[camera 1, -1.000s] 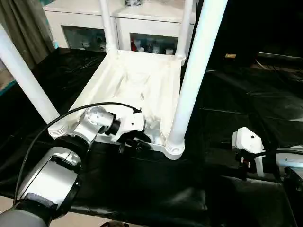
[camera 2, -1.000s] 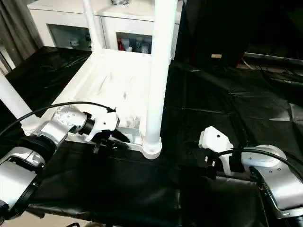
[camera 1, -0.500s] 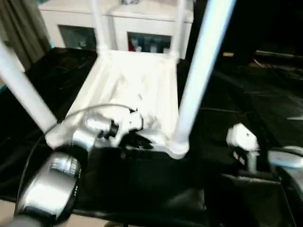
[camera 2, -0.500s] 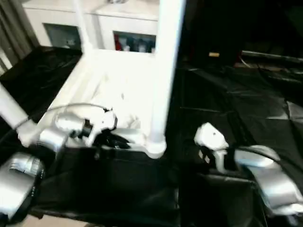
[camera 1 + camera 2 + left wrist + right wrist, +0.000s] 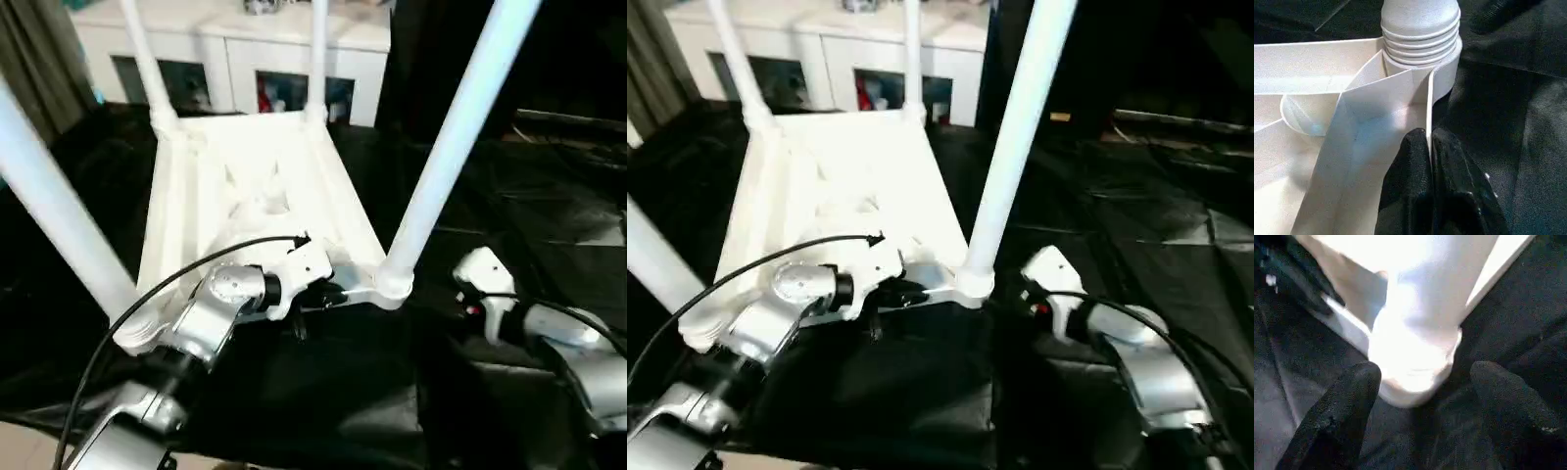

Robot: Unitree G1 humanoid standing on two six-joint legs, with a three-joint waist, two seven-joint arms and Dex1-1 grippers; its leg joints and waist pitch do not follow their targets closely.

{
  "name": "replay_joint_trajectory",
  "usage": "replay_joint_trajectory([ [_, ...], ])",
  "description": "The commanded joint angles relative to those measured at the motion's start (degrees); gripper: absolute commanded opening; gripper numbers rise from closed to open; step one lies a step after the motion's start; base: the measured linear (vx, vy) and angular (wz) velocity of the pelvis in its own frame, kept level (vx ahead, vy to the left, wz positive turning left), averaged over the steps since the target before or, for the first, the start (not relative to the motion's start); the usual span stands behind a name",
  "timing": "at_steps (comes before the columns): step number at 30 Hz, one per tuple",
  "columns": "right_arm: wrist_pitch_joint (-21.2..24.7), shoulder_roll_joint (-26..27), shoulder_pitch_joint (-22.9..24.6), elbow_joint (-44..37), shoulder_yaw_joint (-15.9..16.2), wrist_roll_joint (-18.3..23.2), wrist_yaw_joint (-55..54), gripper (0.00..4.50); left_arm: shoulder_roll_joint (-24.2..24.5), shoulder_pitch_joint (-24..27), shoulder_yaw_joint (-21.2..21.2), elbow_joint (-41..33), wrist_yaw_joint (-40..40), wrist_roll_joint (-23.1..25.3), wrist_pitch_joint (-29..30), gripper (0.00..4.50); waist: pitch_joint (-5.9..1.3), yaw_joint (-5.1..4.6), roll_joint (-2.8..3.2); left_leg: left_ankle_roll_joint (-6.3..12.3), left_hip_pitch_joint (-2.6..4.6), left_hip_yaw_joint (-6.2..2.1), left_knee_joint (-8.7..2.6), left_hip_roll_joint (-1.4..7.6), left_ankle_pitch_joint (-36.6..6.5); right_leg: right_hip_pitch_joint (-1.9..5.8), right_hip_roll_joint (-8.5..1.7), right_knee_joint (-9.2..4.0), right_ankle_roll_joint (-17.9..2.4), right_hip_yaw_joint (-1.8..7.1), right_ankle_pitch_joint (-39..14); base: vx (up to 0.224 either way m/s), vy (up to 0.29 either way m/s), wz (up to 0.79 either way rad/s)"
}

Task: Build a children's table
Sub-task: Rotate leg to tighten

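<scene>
Your children's table (image 5: 257, 186) lies upside down on the black-draped table (image 5: 549, 225), all four legs standing up in their corner sockets. Your left gripper (image 5: 1429, 147) is clenched on the thin rim wall of the top, near the nearest right leg (image 5: 451, 147). Your right gripper (image 5: 1422, 391) sits released, fingers (image 5: 1337, 416) spread just before that leg's socket.

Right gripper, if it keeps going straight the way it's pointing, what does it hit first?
Most likely the near corner socket of the children's table: it sits dead ahead between the open right gripper fingers, though depth is unclear.
</scene>
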Motion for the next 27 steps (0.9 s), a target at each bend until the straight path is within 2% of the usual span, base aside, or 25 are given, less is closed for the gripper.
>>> replay_joint_trajectory([
  [1, -1.13, -0.06, 0.27, 0.06, -0.61, 0.23, 0.01, 3.34, 0.90, 2.08, -0.15, -2.33, -2.65, -2.87, -0.58, 0.09, -3.58, 0.41, -1.28, 3.48, 0.42, -0.89, -3.64, 1.53, -10.65, 2.30, -2.91, -4.38, -10.03, 1.89, -13.42, 0.000, 0.000, 0.00],
  [3, -1.64, -0.01, 0.45, 0.26, -0.47, -0.05, -0.03, 3.34, 1.50, 2.41, -0.34, -3.41, -3.59, -2.80, 0.51, 0.09, -3.62, 0.32, -1.16, 3.78, 0.23, -0.86, -3.57, 1.56, -9.87, 2.47, -2.90, -4.05, -11.00, 1.89, -10.66, 0.000, 0.000, 0.00],
  [4, -1.66, -0.01, 0.45, 0.23, -0.56, 0.02, -0.03, 3.34, 1.96, 2.47, -0.71, -3.81, -4.00, -2.42, 0.99, 0.09, -3.67, 0.21, -1.51, 4.10, 0.21, -0.74, -3.51, 1.46, -9.50, 2.52, -2.77, -4.00, -11.20, 1.86, -9.69, 0.000, 0.000, 0.00],
  [7, -1.89, 0.48, 0.13, 0.08, -1.29, 0.61, -0.50, 3.34, 3.15, 2.21, -1.85, -3.35, -4.35, -0.78, 0.61, 0.09, -3.56, 0.25, -1.32, 4.07, 0.32, -0.76, -3.56, 1.48, -9.92, 2.49, -2.84, -4.14, -11.30, 1.86, -10.80, 0.000, 0.000, 0.00],
  [10, -2.41, 0.61, -0.86, 1.13, -1.10, 0.57, -0.27, 3.34, 3.77, 1.01, -2.53, -1.41, -4.72, 0.24, 0.47, 0.09, -3.46, 0.10, -1.08, 3.12, 0.56, -0.78, -3.72, 1.51, -11.77, 2.31, -2.73, -4.45, -10.97, 1.87, -12.72, 0.000, 0.000, 0.00],
  [15, -3.56, 1.66, -2.01, 3.16, -0.42, 1.65, 1.55, 3.34, 5.10, 0.08, -4.14, -0.79, -6.86, 1.05, 1.05, 0.09, -3.43, -0.03, -1.23, 2.24, 0.47, -0.91, -3.87, 1.51, -13.07, 2.38, -2.86, -4.56, -10.46, 1.90, -14.30, 0.000, 0.000, 0.00],
  [16, -3.09, 3.02, -3.24, 4.59, -0.78, 3.31, 2.37, 3.51, 5.22, -0.35, -4.36, -0.26, -7.26, 1.01, 1.21, 0.04, -3.46, -0.06, -1.15, 2.21, 0.48, -0.96, -3.91, 1.47, -13.21, 2.39, -2.91, -4.56, -10.55, 1.87, -14.39, 0.000, 0.000, 0.00],
  [18, -3.01, 3.55, -3.84, 5.42, -0.81, 3.73, 2.62, 3.51, 5.23, -0.57, -4.51, 0.14, -7.39, 1.10, 1.17, 0.04, -3.53, -0.30, -1.34, 2.07, 0.44, -0.98, -3.91, 1.49, -13.21, 2.41, -2.82, -4.50, -10.90, 1.80, -13.81, 0.000, 0.000, 0.00],
  [22, -3.28, 4.33, -5.05, 6.90, 0.37, 3.93, 4.33, 3.81, 5.31, -1.15, -4.91, 1.04, -7.71, 1.03, 0.97, 0.00, -3.55, -0.23, -1.29, 1.98, 0.70, -0.90, -3.85, 1.55, -13.11, 2.31, -2.86, -4.39, -11.62, 1.88, -13.11, 0.000, 0.000, 0.00],
  [23, -3.28, 4.33, -5.05, 6.90, 0.37, 3.93, 4.33, 4.00, 5.31, -1.15, -4.91, 1.04, -7.71, 1.03, 0.97, 0.00, -3.63, -0.05, -1.25, 2.05, 0.73, -0.89, -3.82, 1.58, -12.49, 2.38, -2.90, -4.26, -11.82, 1.90, -12.13, 0.000, 0.000, 0.00],
  [24, -3.99, 4.37, -5.40, 7.21, 1.00, 3.07, 4.37, 4.00, 5.06, -1.51, -4.84, 1.50, -7.35, 0.92, 0.80, 0.00, -3.65, -0.06, -1.69, 2.19, 0.65, -0.84, -3.80, 1.61, -12.09, 2.41, -2.86, -4.19, -11.88, 1.89, -11.61, 0.000, 0.000, 0.00],
  [25, -4.15, 4.40, -5.58, 7.41, 1.33, 2.77, 4.61, 4.00, 4.95, -1.69, -4.83, 1.73, -7.37, 0.82, 0.88, 0.00, -3.68, 0.25, -1.43, 2.19, 0.79, -0.80, -3.75, 1.63, -11.56, 2.31, -2.88, -4.03, -12.21, 1.91, -10.54, 0.000, 0.000, 0.00],
  [27, -4.73, 4.50, -6.06, 8.38, 1.84, 1.78, 4.26, 4.00, 4.83, -1.94, -4.79, 1.87, -7.36, 0.77, 0.94, 0.00, -3.71, 0.31, -1.43, 2.15, 0.76, -0.79, -3.76, 1.63, -11.20, 2.38, -2.84, -3.95, -12.42, 1.90, -9.59, 0.000, 0.000, 0.00],
])
